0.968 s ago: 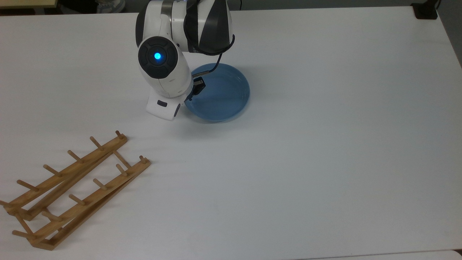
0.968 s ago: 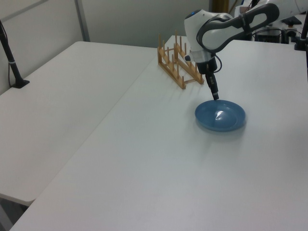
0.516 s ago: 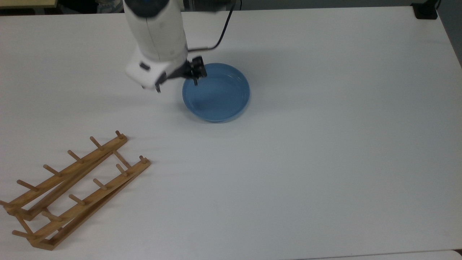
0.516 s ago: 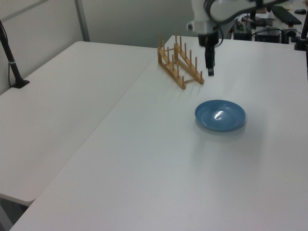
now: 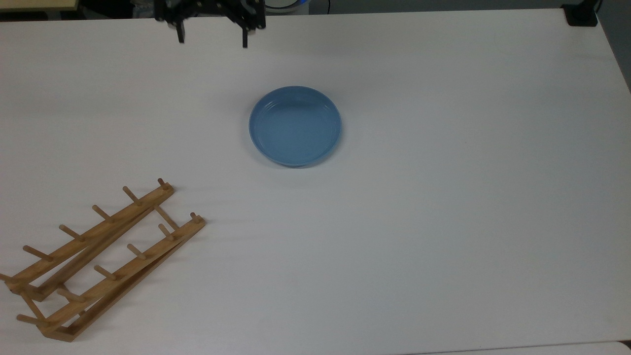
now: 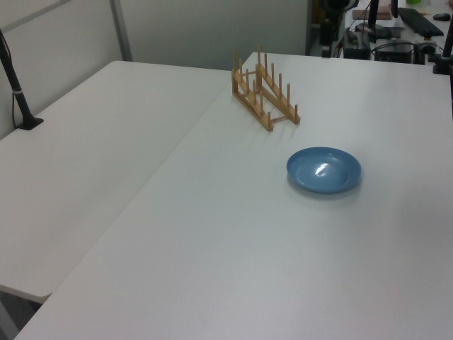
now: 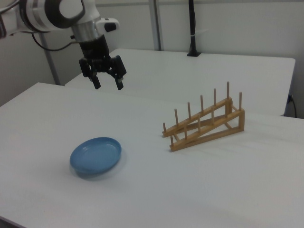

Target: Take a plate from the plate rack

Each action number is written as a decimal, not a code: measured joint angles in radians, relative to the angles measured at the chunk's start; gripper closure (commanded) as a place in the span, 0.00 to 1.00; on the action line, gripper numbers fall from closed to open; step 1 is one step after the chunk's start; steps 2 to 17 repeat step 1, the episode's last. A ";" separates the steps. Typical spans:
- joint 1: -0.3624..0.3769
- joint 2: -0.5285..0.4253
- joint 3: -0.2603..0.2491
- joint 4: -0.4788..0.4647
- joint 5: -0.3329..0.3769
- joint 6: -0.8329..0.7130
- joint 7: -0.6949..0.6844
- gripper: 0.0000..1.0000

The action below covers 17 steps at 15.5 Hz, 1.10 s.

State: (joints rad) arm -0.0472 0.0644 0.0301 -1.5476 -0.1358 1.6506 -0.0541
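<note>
Here the white table (image 5: pixel 443 222) carries everything, and a second white table (image 6: pixel 78 156) stands against it along one long edge in the left view. The arm (image 7: pixel 52 14), white with dark joints, reaches in from the right view's upper left corner and hangs above the table near its far edge. The plate rack (image 5: pixel 98 256) sits at the table's bottom-left corner in the top view, its two wooden rails running slantwise toward the middle, each with a row of upright pegs, and none of its slots holds anything; in the right view the plate rack (image 7: pixel 204 124) lies toward the table's right side, and in the left view it (image 6: pixel 263 92) stands near the far edge. The plate (image 5: pixel 295 125), blue and round, lies flat on the bare tabletop, rim up, well apart from the rack and closer to the table's top edge in the top view. The gripper (image 7: pixel 108 84) hangs in the air, well clear of the plate (image 7: pixel 96 156), with its two dark fingers (image 7: pixel 119 83) spread wide and nothing between them.
</note>
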 measured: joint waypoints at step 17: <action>0.000 -0.017 -0.007 -0.009 0.000 0.000 0.000 0.00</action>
